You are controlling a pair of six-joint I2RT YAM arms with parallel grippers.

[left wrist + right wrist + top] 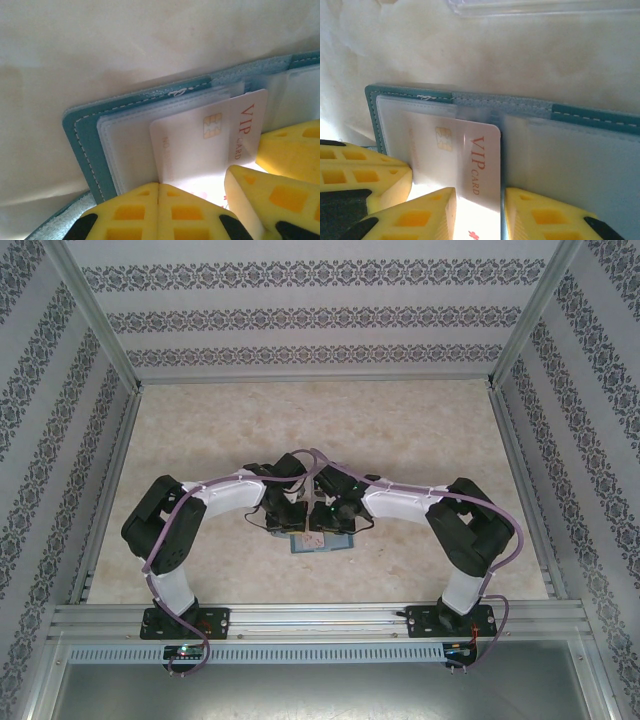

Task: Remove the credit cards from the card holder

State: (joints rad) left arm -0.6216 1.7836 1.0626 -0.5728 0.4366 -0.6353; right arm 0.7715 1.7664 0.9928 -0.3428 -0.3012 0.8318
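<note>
Lying open at the table [400,430] centre, the teal stitched card holder [580,160] has a glossy white chip credit card [470,160] half out of its clear plastic sleeve, toward 3 o'clock in the right wrist view. The right gripper [480,200] stands narrowly apart, astride the card's edge. Whether the left gripper [197,180] pinches it, I cannot tell.

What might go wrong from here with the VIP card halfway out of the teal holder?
The left end effector seems to pinch only an edge of the VIP card, so it could slip. The card is partly inside its clear sleeve, so pulling may drag the card holder along. The right end effector, open over the card, sits close enough to bump the left.
</note>
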